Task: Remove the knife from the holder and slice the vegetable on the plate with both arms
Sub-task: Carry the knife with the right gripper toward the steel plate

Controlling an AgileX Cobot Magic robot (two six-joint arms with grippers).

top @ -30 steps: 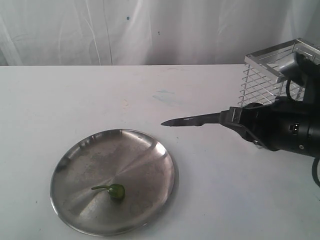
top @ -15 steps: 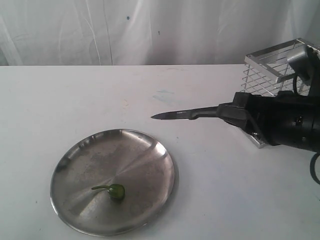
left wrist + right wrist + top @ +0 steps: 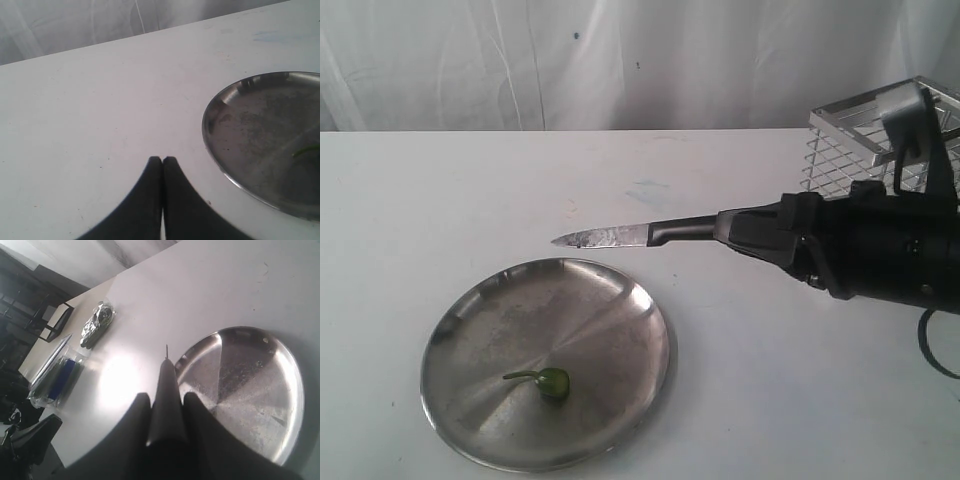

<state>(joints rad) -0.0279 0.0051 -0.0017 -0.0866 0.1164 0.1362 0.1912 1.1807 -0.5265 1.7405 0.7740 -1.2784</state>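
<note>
the right gripper (image 3: 730,228) clamps the handle of the knife (image 3: 610,237). the blade is level and points left, just beyond the far rim of the plate (image 3: 520,310). the vegetable (image 3: 550,382) lies in the plate's near half. the holder (image 3: 840,150) stands far right. the left gripper (image 3: 162,165) is fully closed and empty.

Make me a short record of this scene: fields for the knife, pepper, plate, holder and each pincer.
knife: out of the holder, held roughly level above the table, tip near the plate's rim
pepper: uncut, stem on, lying in the plate
plate: on the table, holds only the pepper
holder: behind the right arm, partly hidden
left pincer: shut, empty, beside the plate
right pincer: shut on the knife's handle
</note>
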